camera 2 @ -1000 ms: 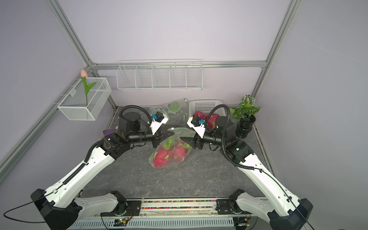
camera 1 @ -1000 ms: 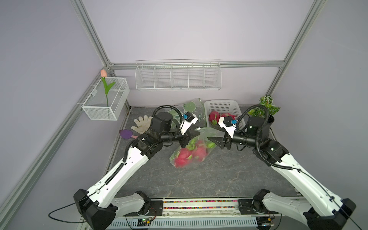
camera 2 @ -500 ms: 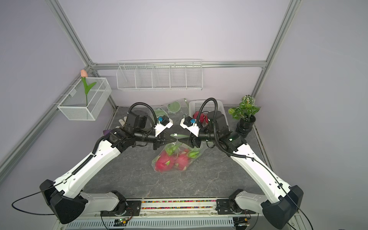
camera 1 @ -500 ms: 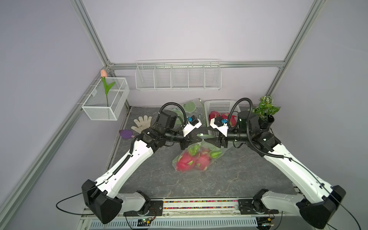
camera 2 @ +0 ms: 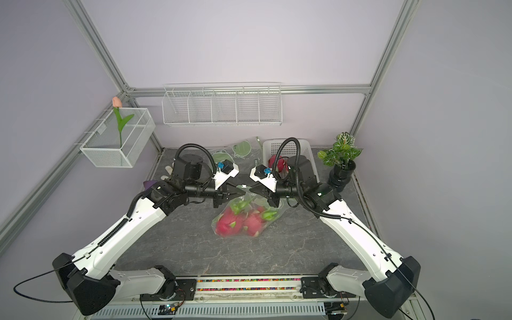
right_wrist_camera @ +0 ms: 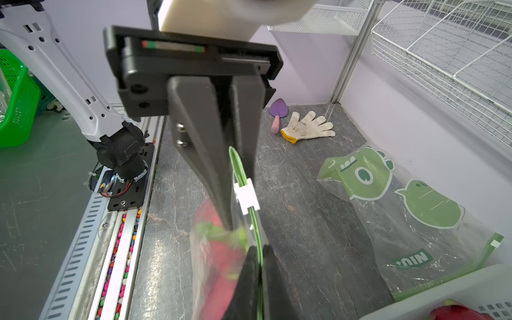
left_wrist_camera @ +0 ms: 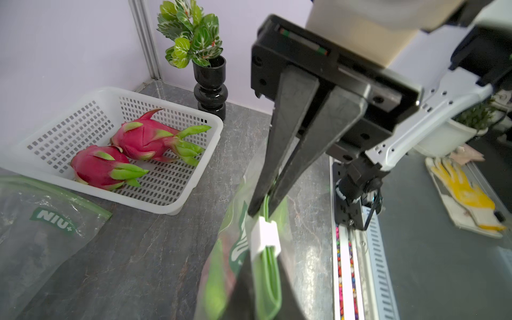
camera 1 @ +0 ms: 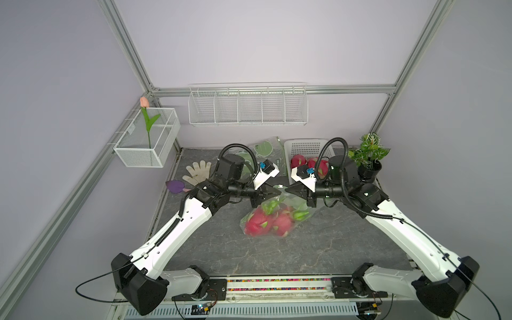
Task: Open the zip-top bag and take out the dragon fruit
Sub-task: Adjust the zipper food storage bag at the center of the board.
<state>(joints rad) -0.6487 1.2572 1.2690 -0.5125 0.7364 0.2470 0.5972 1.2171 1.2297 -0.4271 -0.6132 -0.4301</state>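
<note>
At the bag's [camera 1: 300, 207] top edge, the right end effector [left_wrist_camera: 265, 205] is clamped tight on the green strip [left_wrist_camera: 270, 277], just beside the white slider [left_wrist_camera: 265, 235]. The left end effector [camera 1: 278, 191] meets it tip to tip from the opposite side, so the slider sits between the two. Its jaws stand narrow with the strip running between them; we cannot tell whether they pinch it or stand just clear of it.

We read this as the opening step. With one end of the strip anchored, the other end effector can push the slider along without the soft bag merely following. Holding the strip high also keeps the mouth upward and the track straight. How far the zip is open, we cannot tell.

Below the strip the bag hangs taut. Two dragon fruit [camera 1: 259, 224] lie inside it, touching one another, their weight seemingly off the worktop [camera 1: 249, 257], which likely helps keep the film taut. Two more dragon fruit [left_wrist_camera: 144, 140] lie in the white basket [left_wrist_camera: 171, 207] by the back wall, apart from the bag; we take that as where these will go. A second bag [right_wrist_camera: 415, 210] lies beside the basket.
</note>
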